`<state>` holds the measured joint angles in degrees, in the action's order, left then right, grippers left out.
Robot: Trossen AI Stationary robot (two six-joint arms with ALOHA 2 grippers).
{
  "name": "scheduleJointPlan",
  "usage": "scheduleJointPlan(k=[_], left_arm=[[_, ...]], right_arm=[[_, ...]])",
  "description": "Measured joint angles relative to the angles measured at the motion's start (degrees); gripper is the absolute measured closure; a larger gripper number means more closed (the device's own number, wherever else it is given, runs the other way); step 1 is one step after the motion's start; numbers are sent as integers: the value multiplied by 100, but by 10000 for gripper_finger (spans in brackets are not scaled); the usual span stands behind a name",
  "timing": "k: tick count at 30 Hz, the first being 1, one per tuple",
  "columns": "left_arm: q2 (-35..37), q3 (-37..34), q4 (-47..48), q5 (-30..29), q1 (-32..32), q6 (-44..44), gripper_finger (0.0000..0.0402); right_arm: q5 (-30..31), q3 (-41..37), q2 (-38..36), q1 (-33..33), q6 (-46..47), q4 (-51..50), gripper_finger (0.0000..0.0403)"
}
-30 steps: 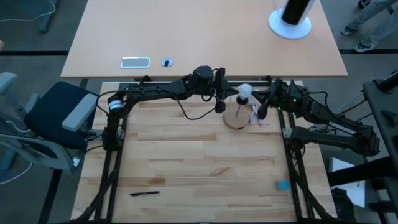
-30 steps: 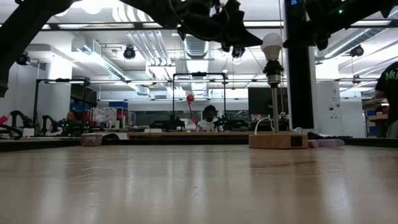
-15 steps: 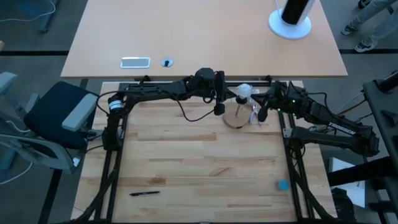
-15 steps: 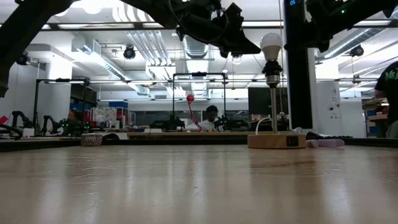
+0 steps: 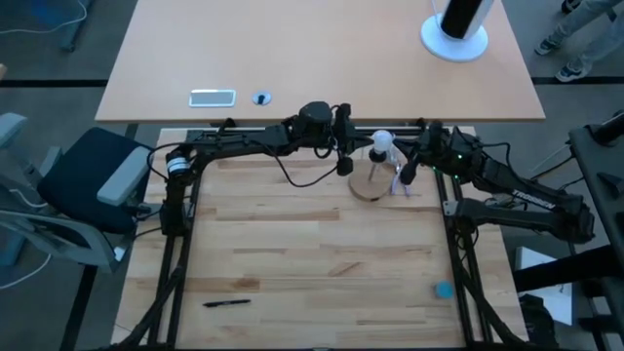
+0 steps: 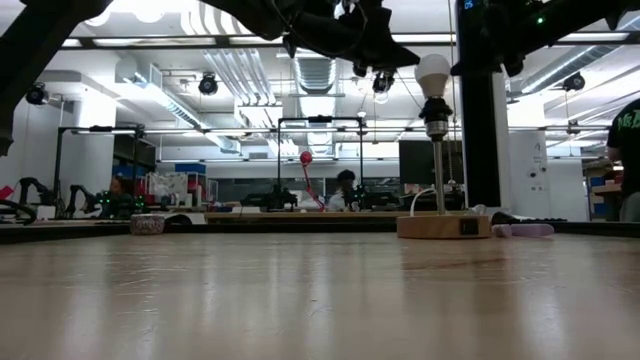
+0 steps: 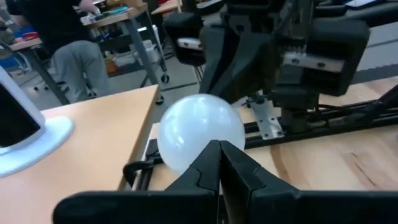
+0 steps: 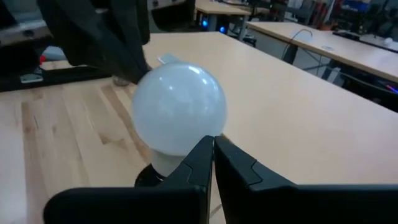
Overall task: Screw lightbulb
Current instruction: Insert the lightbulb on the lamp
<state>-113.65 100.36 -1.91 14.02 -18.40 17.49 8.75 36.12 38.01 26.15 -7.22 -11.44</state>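
Standing screwed into the socket atop a thin silver post (image 6: 439, 170), the lightbulb (image 5: 381, 142) sits between the two pincers, at the far edge of the wooden table (image 5: 312, 253). Rising from a round wooden disc (image 5: 370, 185), with a white cord beside it. Left gripper (image 5: 344, 166) hanging just to one side of the lightbulb, fingers (image 7: 214, 168) pressed together, pinching nothing, tips pointed at the white globe close ahead yet apart from it. Right gripper (image 5: 410, 174) on the opposite side of the lightbulb, likewise pressed together and empty, its fingers (image 8: 211, 158) aimed at the globe's lower half, near the neck. Seen from table height, both dark arms reaching in from above, the lightbulb upright and lifted well clear of the tabletop. Well behind both pincers, on the lighter table (image 5: 322, 58) beyond: a white-based black cylinder (image 5: 456, 27), a small flat white device (image 5: 212, 97) and a small round dark item (image 5: 261, 97). Well nearer the camera side, away from either pincer: a black pen (image 5: 226, 302) and a small blue object (image 5: 444, 289) on the wood.
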Motion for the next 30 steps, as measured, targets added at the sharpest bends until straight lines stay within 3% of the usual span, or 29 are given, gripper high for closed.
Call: scheduleJointPlan(k=[21, 30], left_arm=[[-22, -22, 1, -210, -24, 114, 401], [27, -42, 87, -32, -24, 145, 401]], right_arm=[[-546, 0, -139, -7, 482, -331, 390], [-46, 0, -239, -4, 496, -547, 390]])
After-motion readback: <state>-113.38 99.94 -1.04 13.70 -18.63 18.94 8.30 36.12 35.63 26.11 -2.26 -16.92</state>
